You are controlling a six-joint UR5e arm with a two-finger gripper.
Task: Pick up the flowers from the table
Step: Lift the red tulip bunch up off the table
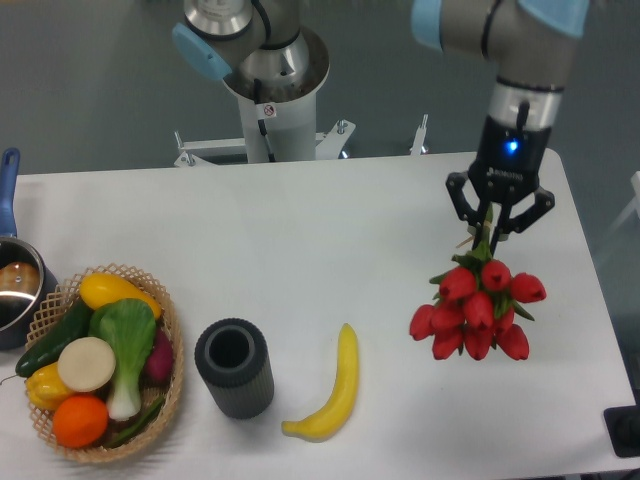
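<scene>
The flowers (pixel 478 308), a bunch of red tulip heads with green leaves, hang heads-down at the right side, lifted off the white table (pixel 330 240). My gripper (pixel 492 236) is directly above the bunch and shut on its thin green stems. The stems are mostly hidden between the fingers. Whether the lowest tulip heads still touch the tabletop is not clear from this view.
A yellow banana (pixel 335 390) lies left of the flowers near the front. A dark grey cylinder (pixel 233 368) stands beside it. A wicker basket (pixel 172 372) of vegetables and fruit sits at the front left, with a pot (pixel 15 285) behind it.
</scene>
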